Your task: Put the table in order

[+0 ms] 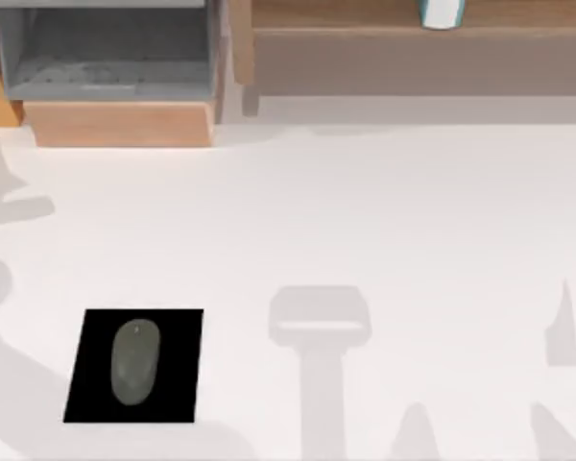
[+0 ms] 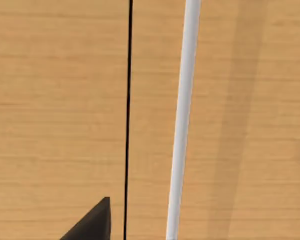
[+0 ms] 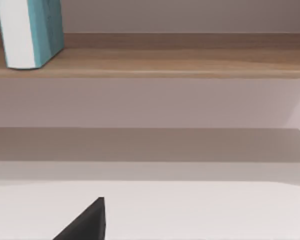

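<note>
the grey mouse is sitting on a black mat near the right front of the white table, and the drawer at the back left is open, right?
Not quite. The top view shows the grey mouse on the black mat near the left front of the white table, not the right. The rest holds: the drawer at the back left is open, its grey inside showing.

So the count on the white table (image 1: 384, 211): one grey mouse (image 1: 134, 362), sitting on one black mouse pad (image 1: 178, 331). Up at the back there's one wooden drawer (image 1: 120, 123) with a grey inside and one light wooden shelf (image 1: 413, 58), and on that shelf one teal and white book (image 3: 30, 32), standing upright. That's five things, one of each.
</note>
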You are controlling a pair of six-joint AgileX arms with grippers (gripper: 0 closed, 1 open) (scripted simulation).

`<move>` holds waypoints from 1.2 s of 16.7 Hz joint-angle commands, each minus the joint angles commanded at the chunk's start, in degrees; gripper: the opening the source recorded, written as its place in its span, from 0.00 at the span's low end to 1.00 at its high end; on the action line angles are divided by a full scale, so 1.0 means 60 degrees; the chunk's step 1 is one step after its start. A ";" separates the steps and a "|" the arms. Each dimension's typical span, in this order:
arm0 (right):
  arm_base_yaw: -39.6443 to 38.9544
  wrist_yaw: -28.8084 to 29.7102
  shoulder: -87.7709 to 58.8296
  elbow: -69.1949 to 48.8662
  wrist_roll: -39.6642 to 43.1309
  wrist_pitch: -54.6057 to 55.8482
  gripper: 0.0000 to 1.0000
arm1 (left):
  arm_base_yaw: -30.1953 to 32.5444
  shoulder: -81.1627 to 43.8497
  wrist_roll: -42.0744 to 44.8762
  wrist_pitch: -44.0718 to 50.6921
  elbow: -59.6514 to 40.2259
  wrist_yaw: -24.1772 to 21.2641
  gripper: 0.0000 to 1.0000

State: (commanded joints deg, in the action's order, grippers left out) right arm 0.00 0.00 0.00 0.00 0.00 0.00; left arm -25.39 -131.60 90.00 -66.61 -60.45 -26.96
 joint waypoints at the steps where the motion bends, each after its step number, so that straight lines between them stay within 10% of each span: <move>1: 0.0000 0.0000 0.0000 0.0000 0.0000 0.0000 1.00 | 0.0000 0.0000 0.0000 0.0000 0.0000 0.0000 1.00; 9: 0.0000 0.0000 0.0000 0.0000 0.0000 0.0000 1.00 | 0.1760 0.1085 -0.0970 0.0477 0.1228 0.0933 1.00; 20: 0.0000 0.0000 0.0000 0.0000 0.0000 0.0000 1.00 | 1.0323 0.1206 -0.9423 0.4139 -0.0103 0.4388 1.00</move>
State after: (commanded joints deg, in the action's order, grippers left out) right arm 0.00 0.00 0.00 0.00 0.00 0.00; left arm 36.55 -124.36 33.46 -41.78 -61.06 -0.64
